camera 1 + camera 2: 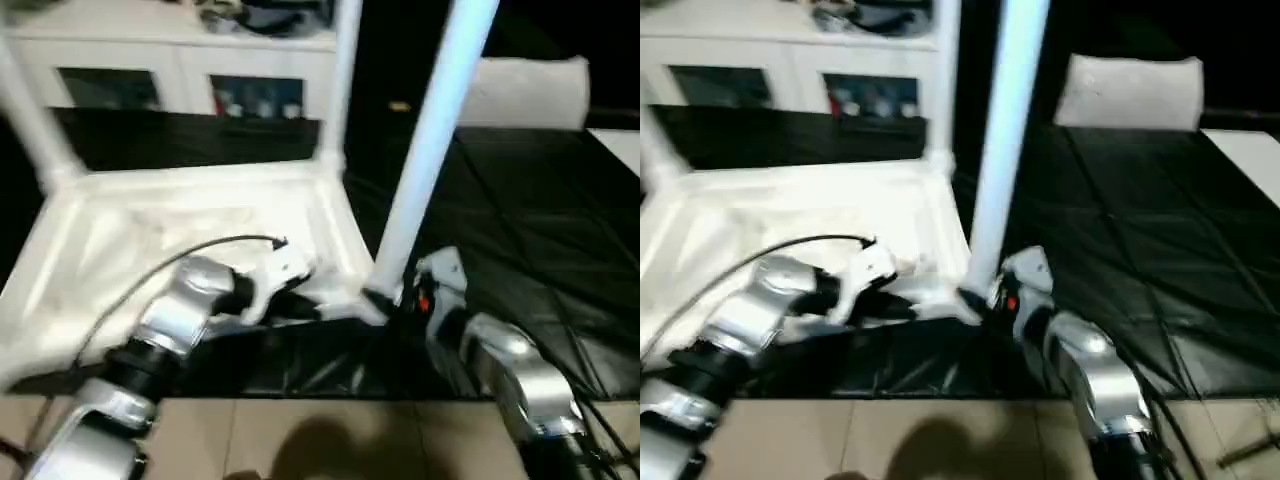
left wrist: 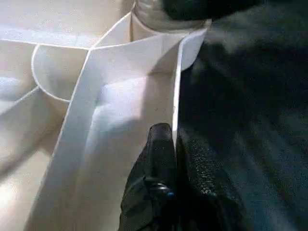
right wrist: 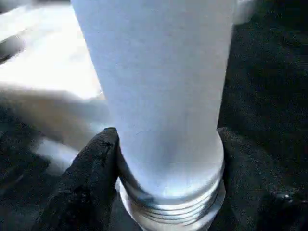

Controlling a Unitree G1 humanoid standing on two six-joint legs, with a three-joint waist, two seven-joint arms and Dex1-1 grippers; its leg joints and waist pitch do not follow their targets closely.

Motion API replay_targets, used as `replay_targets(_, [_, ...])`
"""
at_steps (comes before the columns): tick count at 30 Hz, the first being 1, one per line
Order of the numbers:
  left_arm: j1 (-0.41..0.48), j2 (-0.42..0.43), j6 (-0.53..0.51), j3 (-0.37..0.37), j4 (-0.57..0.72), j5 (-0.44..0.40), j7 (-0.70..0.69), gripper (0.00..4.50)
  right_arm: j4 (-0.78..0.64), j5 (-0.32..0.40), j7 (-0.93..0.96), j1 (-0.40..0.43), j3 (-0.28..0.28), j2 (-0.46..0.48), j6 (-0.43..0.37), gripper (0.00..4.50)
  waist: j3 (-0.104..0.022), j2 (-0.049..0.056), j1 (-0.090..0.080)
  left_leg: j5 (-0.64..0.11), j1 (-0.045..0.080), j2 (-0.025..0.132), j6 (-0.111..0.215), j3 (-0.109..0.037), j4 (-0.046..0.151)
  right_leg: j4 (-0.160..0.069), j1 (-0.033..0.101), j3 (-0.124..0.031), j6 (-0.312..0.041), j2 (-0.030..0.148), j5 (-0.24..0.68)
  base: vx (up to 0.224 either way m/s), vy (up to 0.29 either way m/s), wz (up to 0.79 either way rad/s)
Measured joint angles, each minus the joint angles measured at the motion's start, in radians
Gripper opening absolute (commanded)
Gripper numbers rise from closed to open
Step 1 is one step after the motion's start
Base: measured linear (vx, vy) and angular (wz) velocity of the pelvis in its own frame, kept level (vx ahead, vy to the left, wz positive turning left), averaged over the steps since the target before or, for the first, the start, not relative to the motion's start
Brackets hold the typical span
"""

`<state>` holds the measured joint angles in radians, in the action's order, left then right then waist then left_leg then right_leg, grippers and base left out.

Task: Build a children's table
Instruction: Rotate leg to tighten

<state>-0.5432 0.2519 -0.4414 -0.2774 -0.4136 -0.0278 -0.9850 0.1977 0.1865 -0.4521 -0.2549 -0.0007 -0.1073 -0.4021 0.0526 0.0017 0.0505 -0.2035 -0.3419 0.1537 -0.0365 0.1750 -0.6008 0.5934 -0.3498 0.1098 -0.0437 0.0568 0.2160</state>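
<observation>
Upturned white tabletop [image 1: 190, 215], ribbed underside up, on black sheeting [image 1: 520, 200], with two legs [image 1: 340, 80] upright in far corner sockets. Left pincer [image 2: 174, 144] clamped shut on tabletop's near rim. Right pincer [image 3: 166, 159] gripping base of tilted leg [image 1: 430, 140] at near right corner socket. White glass-door cabinet [image 1: 170, 70] behind.

Smooth white plastic table top [image 1: 200, 215] and leg [image 3: 154, 96], a glossy black sheet [image 1: 520, 230], textured rubbery claw fingers [image 3: 86, 178]
</observation>
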Motion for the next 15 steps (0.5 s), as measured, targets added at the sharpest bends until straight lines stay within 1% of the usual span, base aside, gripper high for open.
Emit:
replay_targets(2, [-0.005, -0.078, -0.044, 0.03, -0.008, -0.01, 0.117, 0.0, 0.083, -0.022, 0.115, -0.078, -0.043, 0.055, -0.001, 2.72, 0.0, -0.001, -0.012, -0.002, -0.002, -0.002, 0.003, 0.003, -0.002, 0.0, -0.002, 0.0, -0.003, 0.003, -0.006, 0.0, 0.0, 0.0])
replay_targets(3, [-0.015, -0.112, -0.063, 0.033, -0.014, -0.015, 0.166, 0.0, 0.112, -0.032, 0.165, -0.11, -0.058, 0.068, -0.002, 2.72, 0.0, -0.001, -0.014, -0.002, -0.005, -0.003, 0.004, 0.003, -0.002, 0.0, -0.004, -0.001, -0.003, 0.003, -0.007, 0.0, 0.0, 0.0])
replay_targets(5, [-0.018, -0.139, -0.078, 0.037, -0.012, -0.017, 0.205, 0.0, 0.135, -0.037, 0.203, -0.136, -0.069, 0.078, -0.001, 2.72, 0.0, -0.001, -0.013, -0.003, -0.008, -0.003, 0.006, 0.003, -0.002, 0.0, -0.007, -0.001, -0.003, 0.003, -0.016, 0.0, 0.0, 0.0])
replay_targets(8, [-0.02, -0.141, -0.057, 0.028, -0.014, -0.039, 0.223, 0.0, 0.156, -0.05, 0.237, -0.16, -0.07, 0.095, 0.005, 2.72, -0.001, -0.001, -0.009, -0.003, -0.008, -0.001, 0.005, 0.003, 0.005, 0.002, -0.009, 0.0, 0.0, 0.002, -0.015, 0.0, 0.0, 0.0])
replay_targets(9, [-0.022, -0.137, -0.046, 0.023, -0.015, -0.045, 0.223, 0.0, 0.158, -0.053, 0.238, -0.161, -0.07, 0.096, 0.011, 3.07, -0.001, 0.0, -0.006, -0.003, -0.008, 0.001, 0.005, 0.003, 0.006, 0.003, -0.01, 0.001, 0.0, 0.0, -0.015, 0.0, 0.0, 0.0])
replay_targets(10, [-0.024, -0.126, -0.035, 0.018, -0.014, -0.045, 0.219, 0.0, 0.159, -0.058, 0.237, -0.16, -0.07, 0.1, 0.018, 3.28, -0.001, 0.0, -0.004, -0.002, -0.008, 0.002, 0.004, 0.003, 0.006, 0.003, -0.012, 0.002, 0.0, 0.0, -0.015, 0.0, 0.0, 0.0])
replay_targets(11, [-0.025, -0.118, -0.029, 0.015, -0.013, -0.045, 0.213, 0.0, 0.159, -0.064, 0.237, -0.159, -0.07, 0.106, 0.028, 3.42, -0.001, 0.0, -0.003, -0.001, -0.008, 0.002, 0.002, 0.003, 0.008, 0.003, -0.014, 0.002, 0.0, -0.001, -0.015, 0.0, 0.0, 0.0])
replay_targets(12, [-0.025, -0.112, -0.023, 0.015, -0.013, -0.046, 0.212, 0.0, 0.158, -0.064, 0.237, -0.156, -0.07, 0.117, 0.043, 3.44, -0.001, 0.0, -0.006, 0.0, -0.008, 0.002, 0.001, 0.003, 0.009, 0.003, -0.015, 0.002, 0.0, -0.001, -0.015, 0.0, 0.0, 0.0])
replay_targets(15, [-0.025, -0.092, -0.007, 0.006, -0.013, -0.047, 0.202, 0.0, 0.141, -0.062, 0.227, -0.133, -0.069, 0.129, 0.058, 3.78, -0.001, 0.001, -0.013, 0.0, -0.008, 0.003, 0.001, 0.003, 0.009, 0.003, -0.016, 0.002, 0.0, -0.001, -0.015, 0.0, 0.0, 0.0])
